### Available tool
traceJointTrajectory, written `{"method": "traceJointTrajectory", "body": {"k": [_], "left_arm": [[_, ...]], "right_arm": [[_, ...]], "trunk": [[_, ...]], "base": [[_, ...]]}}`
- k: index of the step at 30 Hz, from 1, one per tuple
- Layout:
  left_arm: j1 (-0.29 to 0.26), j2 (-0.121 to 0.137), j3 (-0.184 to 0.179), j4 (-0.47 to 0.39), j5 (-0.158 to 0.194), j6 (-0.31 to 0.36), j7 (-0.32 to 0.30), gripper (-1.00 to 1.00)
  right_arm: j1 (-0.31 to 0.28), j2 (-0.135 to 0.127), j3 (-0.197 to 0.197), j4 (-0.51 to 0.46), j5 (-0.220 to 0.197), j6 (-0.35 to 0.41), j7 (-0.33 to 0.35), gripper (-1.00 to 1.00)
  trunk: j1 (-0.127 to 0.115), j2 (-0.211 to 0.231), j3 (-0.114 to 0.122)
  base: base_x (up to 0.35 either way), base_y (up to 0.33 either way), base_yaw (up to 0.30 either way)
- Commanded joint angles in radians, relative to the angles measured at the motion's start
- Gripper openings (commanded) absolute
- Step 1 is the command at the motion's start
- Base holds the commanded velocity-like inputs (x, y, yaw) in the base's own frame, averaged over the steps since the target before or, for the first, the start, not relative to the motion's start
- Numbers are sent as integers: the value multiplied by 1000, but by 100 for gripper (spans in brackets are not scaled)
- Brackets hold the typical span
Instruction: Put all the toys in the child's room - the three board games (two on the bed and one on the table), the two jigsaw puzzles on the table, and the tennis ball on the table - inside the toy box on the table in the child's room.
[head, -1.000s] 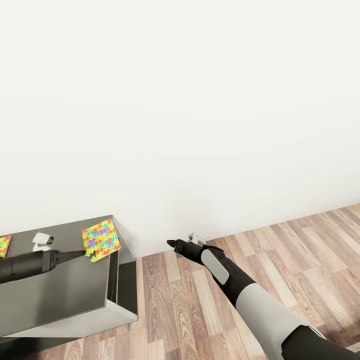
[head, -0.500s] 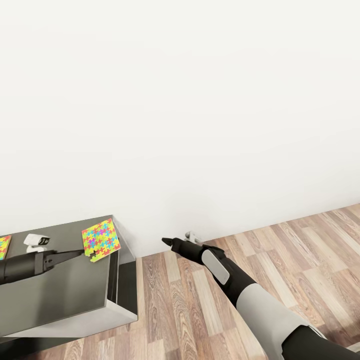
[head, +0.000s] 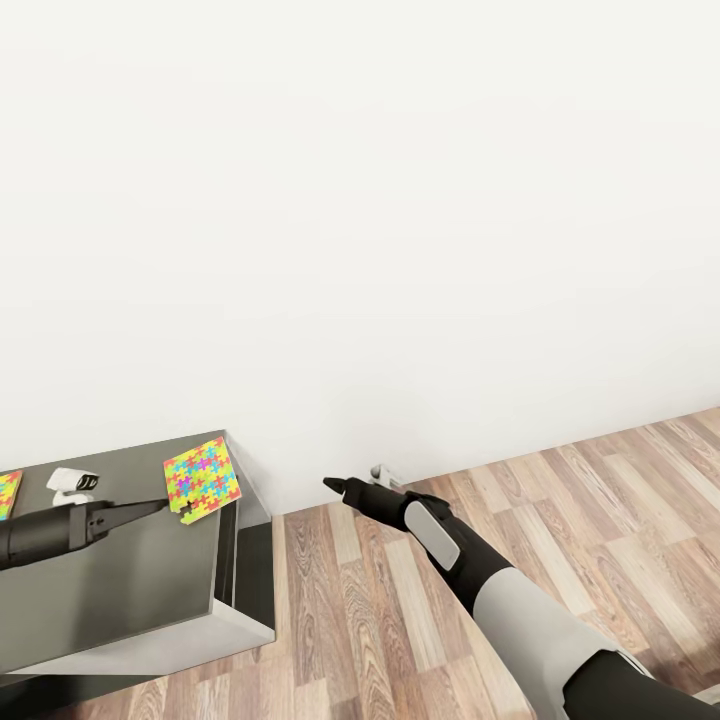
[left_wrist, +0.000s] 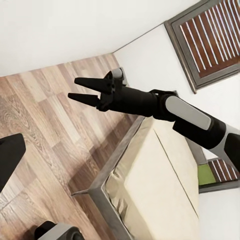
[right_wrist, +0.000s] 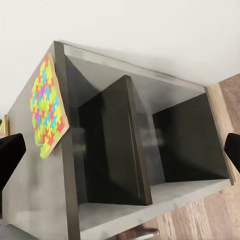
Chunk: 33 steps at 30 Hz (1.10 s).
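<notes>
Wall (head: 400, 200) white, plank floor (head: 560, 520) below; bed (left_wrist: 165, 190) beige by a slatted window (left_wrist: 210, 40); table (head: 130, 590) dark grey, jigsaw puzzle (head: 200, 475) flat at its corner; left gripper (head: 182, 508) tips hovered clear of puzzle edge, spread unclear; right gripper (left_wrist: 79, 89) hovered over floor, fingers parted, empty

A dark grey table (head: 130, 580) stands against the white wall, its end open to show two dark compartments beneath the top. One multicoloured jigsaw puzzle (head: 201, 477) lies flat at the table's far corner, one corner overhanging the edge; the corner of a second jigsaw puzzle (head: 8, 492) lies further along the top. Beside the table runs a wood-plank floor (head: 560, 520), on which a beige bed (left_wrist: 155, 190) stands.
</notes>
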Motion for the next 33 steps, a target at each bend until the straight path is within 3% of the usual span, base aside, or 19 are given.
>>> {"method": "traceJointTrajectory", "body": {"k": [1,12,25,33], "left_arm": [[0,-1,0,0,-1,11,-4,100],[0,-4,1,0,-1,11,-4,100],[0,-4,1,0,1,10,-4,100],[0,-5,1,0,17,9,-4,100]], "right_arm": [[-1,0,1,0,-6,2,1,100],[-1,-11,-18,0,-60,3,9,100],[-1,-23,-20,1,-81,10,70,100],[-1,-27,-20,1,-137,14,83,100]], "trunk": [[1,-2,-2],[1,-2,-2],[1,-2,-2],[1,-2,-2]], "base": [[0,0,0],[15,50,0],[23,56,0],[9,6,0]]}}
